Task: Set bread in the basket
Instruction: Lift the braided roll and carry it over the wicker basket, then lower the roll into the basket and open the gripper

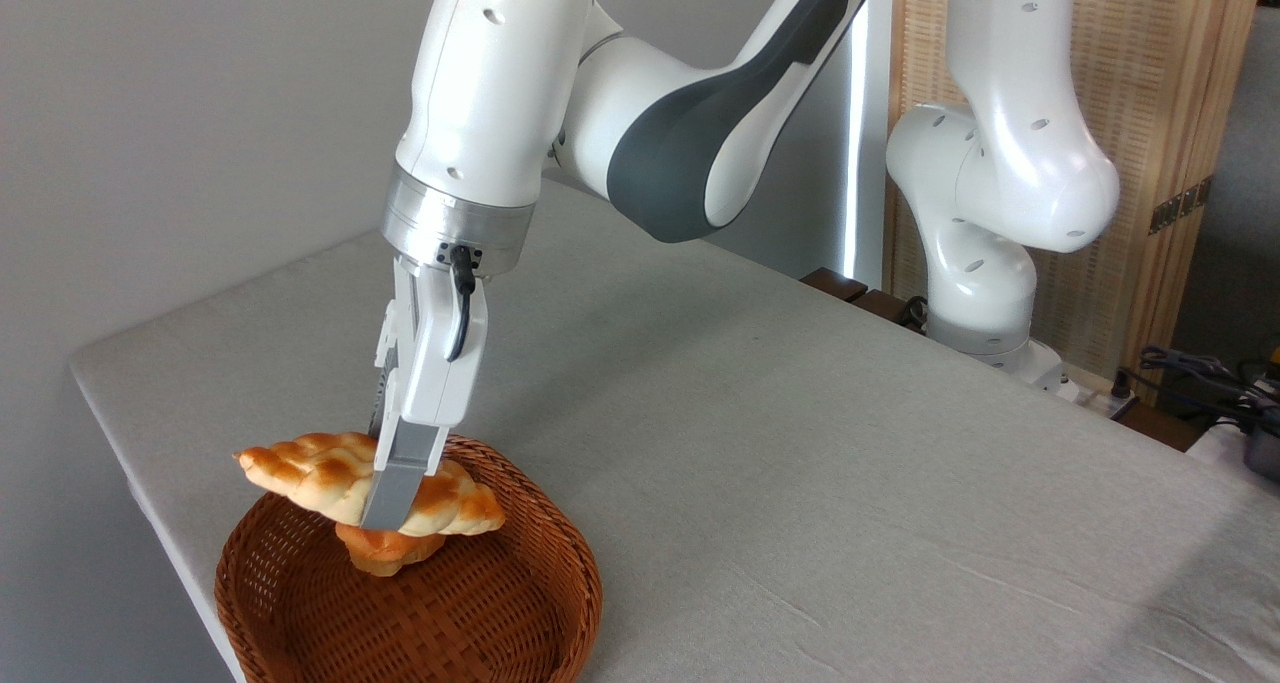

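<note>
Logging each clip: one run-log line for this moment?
tool: shut on braided loaf | loaf: above wicker basket, over orange bun | release: not yet

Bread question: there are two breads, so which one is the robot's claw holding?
The long braided loaf, pale with golden-brown bumps. The gripper is shut on it above the basket. The small round orange bun sits underneath, inside the basket.
</note>
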`<action>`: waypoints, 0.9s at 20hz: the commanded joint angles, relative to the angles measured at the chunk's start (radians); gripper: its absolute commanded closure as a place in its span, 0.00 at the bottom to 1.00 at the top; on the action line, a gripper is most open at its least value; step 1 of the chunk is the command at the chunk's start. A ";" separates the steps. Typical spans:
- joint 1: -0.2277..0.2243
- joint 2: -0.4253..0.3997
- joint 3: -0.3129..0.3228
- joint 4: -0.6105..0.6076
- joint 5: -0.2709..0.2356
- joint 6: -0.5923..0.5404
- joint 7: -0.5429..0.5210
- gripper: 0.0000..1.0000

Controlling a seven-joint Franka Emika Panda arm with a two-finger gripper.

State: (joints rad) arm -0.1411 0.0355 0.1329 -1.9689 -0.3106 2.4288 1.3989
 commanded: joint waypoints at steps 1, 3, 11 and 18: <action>0.000 0.014 0.002 0.015 -0.027 0.012 -0.015 0.00; 0.000 0.020 0.002 0.015 -0.027 0.021 -0.015 0.00; 0.003 0.027 0.007 0.015 -0.025 0.021 -0.062 0.00; -0.002 -0.061 -0.021 0.019 0.126 -0.130 -0.415 0.00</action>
State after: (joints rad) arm -0.1387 0.0285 0.1308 -1.9501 -0.2554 2.4090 1.1107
